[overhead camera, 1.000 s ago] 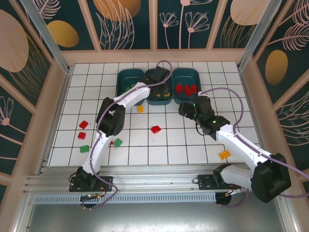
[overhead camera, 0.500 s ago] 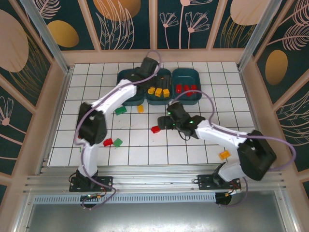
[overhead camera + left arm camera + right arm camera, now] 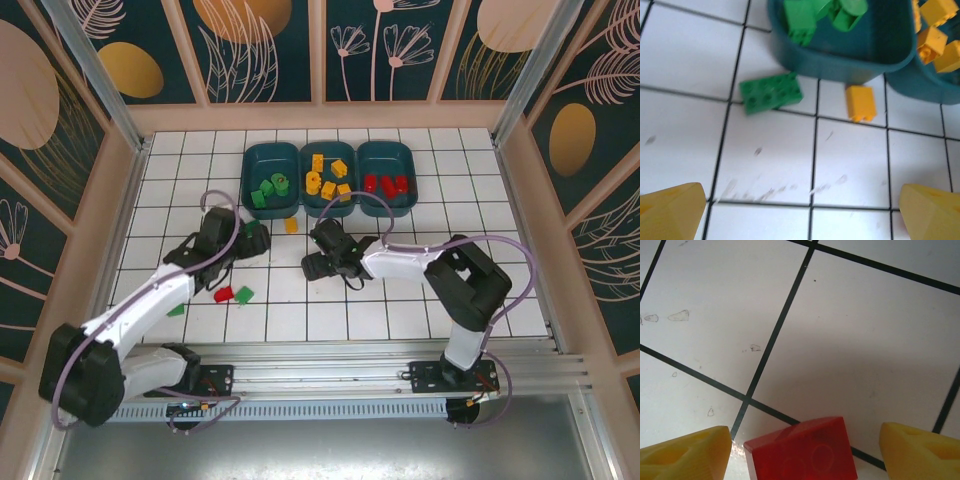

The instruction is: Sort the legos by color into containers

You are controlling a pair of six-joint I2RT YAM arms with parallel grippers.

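Three dark teal containers stand side by side at the back: the left one holds green legos, the middle one yellow, the right one red. My left gripper hovers open over bare tile just in front of the green container, and a flat green brick and a yellow brick lie ahead of it. My right gripper is low at the table's middle, open, with a red brick between its fingers and gaps on both sides.
A red piece and a green piece lie near the front left, with another green one beside my left arm. The yellow container's corner sits at the right of the left wrist view. Wooden walls ring the tiled table.
My left arm pulled back from the containers to the left-middle tiles and its jaws opened wide. My right arm swung left and came down around the red brick at the centre.
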